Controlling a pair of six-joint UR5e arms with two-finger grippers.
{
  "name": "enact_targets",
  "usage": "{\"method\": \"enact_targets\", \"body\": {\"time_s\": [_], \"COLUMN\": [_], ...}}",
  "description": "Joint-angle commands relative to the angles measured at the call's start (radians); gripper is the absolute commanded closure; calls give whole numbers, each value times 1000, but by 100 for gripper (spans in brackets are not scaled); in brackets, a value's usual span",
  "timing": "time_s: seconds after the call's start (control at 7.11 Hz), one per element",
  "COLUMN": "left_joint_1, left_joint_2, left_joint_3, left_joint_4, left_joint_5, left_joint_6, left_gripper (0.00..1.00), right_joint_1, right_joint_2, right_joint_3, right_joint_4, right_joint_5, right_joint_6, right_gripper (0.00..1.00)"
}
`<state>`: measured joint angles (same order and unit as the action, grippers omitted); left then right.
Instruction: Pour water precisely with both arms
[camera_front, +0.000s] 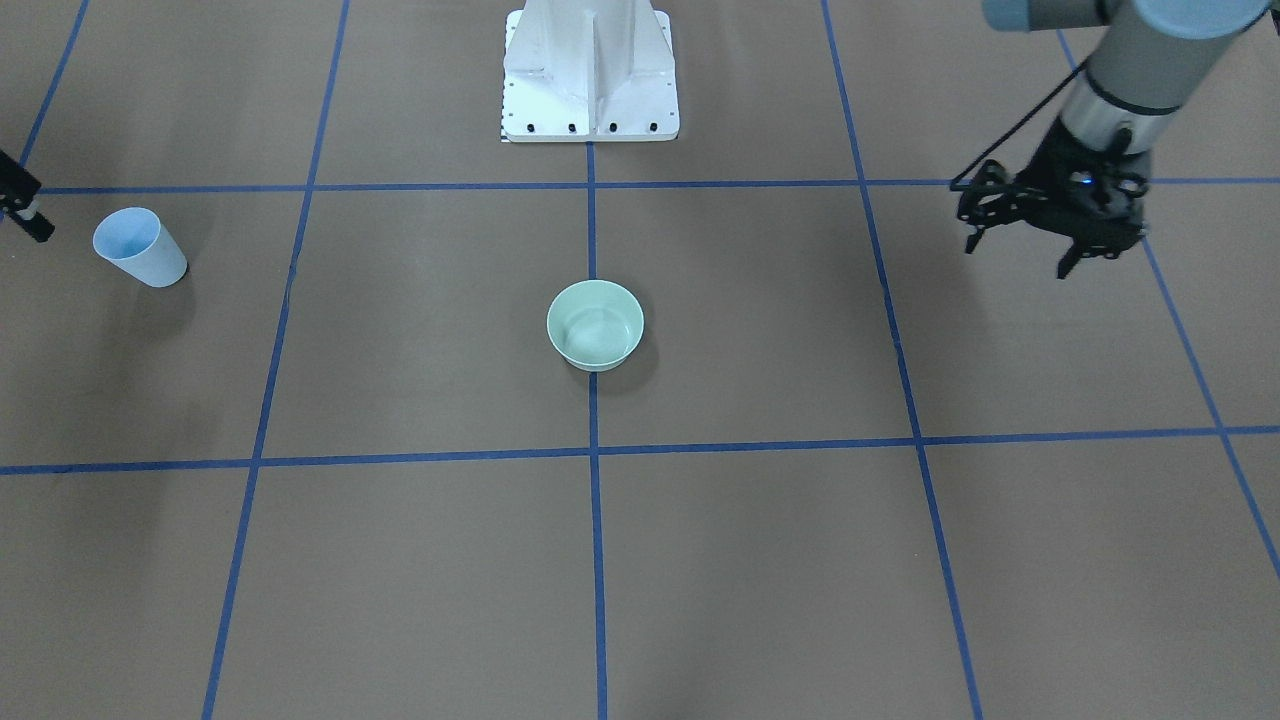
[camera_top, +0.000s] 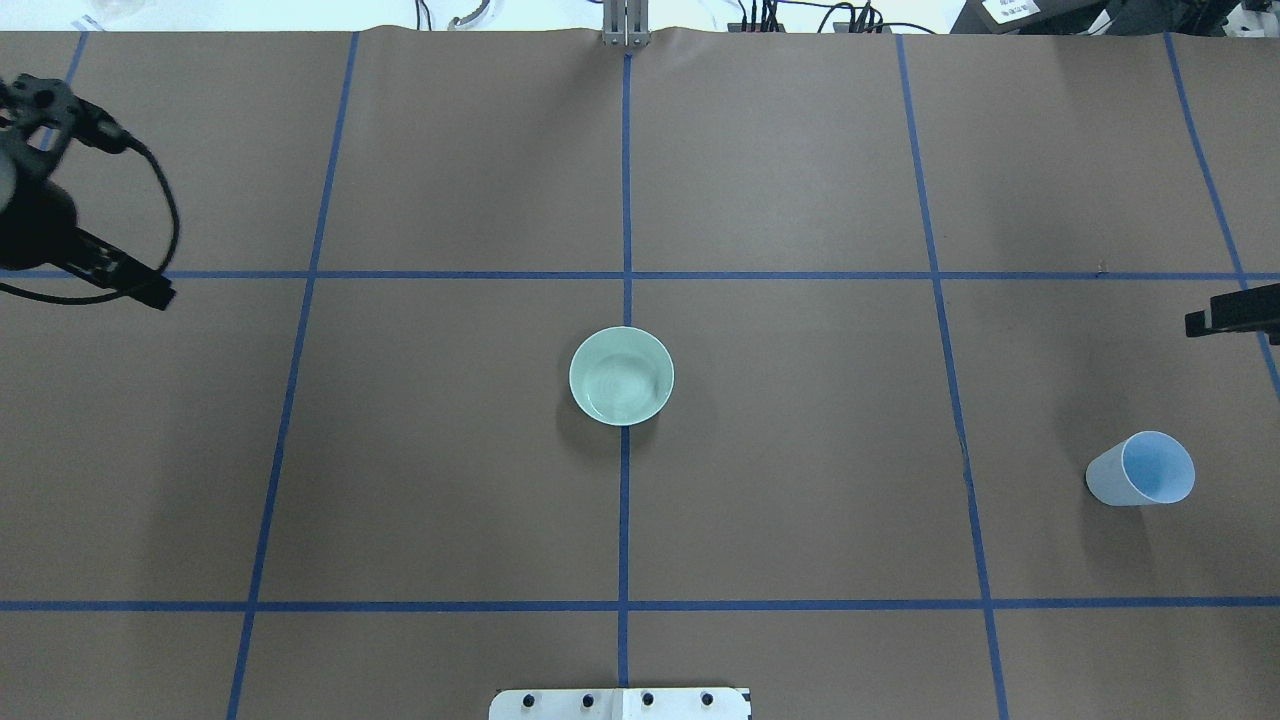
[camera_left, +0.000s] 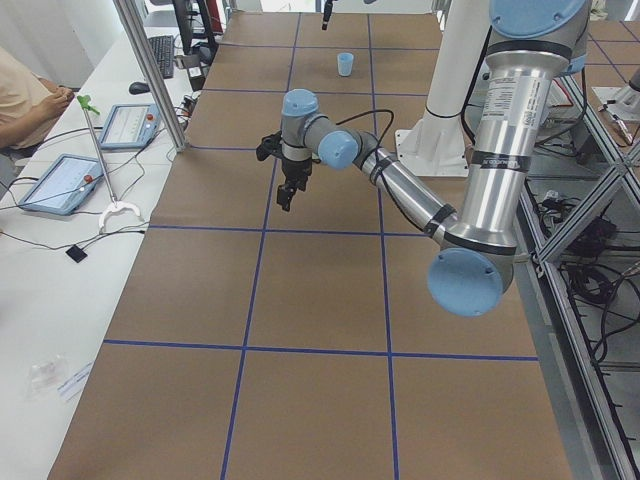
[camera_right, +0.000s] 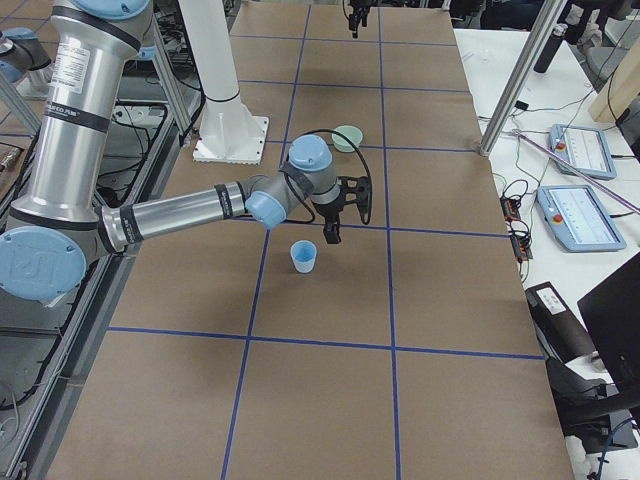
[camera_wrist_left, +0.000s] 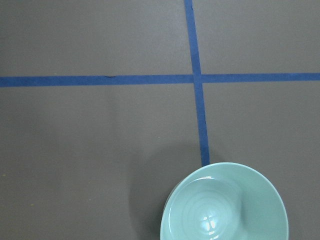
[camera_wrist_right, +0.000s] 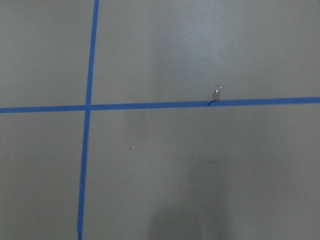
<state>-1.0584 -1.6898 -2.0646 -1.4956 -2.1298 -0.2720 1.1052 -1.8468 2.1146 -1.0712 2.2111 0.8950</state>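
My right arm (camera_right: 180, 215) hangs the right claw (camera_right: 332, 232) near the pale blue cup (camera_top: 1140, 470), upright on the table (camera_top: 800, 500) well apart from the green bowl (camera_top: 621, 376); my left arm (camera_left: 400, 185) holds the left claw (camera_front: 1068, 262) far off. Both stand wide open (nothing shows in them). A skewed grip could topple the cup; a hasty tilt could overshoot the bowl.

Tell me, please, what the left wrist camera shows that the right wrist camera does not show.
Only the left wrist view shows the green bowl, cut off by the lower edge of the picture. Only the right wrist view shows a small pale nick on one tape line; no bowl or cup appears there. Both views share the brown table cover and two blue tape lines that cross each other.
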Motion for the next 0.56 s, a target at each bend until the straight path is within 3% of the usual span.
{"method": "enact_targets", "body": {"time_s": [0.0,0.14,0.42], "left_joint_1": [-208,-272,-295], "left_joint_2": [125,159,164], "left_joint_3": [50,69,77], "left_joint_4": [-3,-6,-6], "left_joint_5": [-70,-68,-68], "left_joint_6": [251,252,254], "left_gripper": [0,0,0], "right_joint_1": [-198,-326,-619], "right_joint_2": [-73,-110,-172], "right_joint_3": [163,216,234], "right_joint_4": [0,0,-6], "right_joint_5": [-165,-312,-710], "right_joint_6": [260,394,629], "right_gripper": [0,0,0]}}
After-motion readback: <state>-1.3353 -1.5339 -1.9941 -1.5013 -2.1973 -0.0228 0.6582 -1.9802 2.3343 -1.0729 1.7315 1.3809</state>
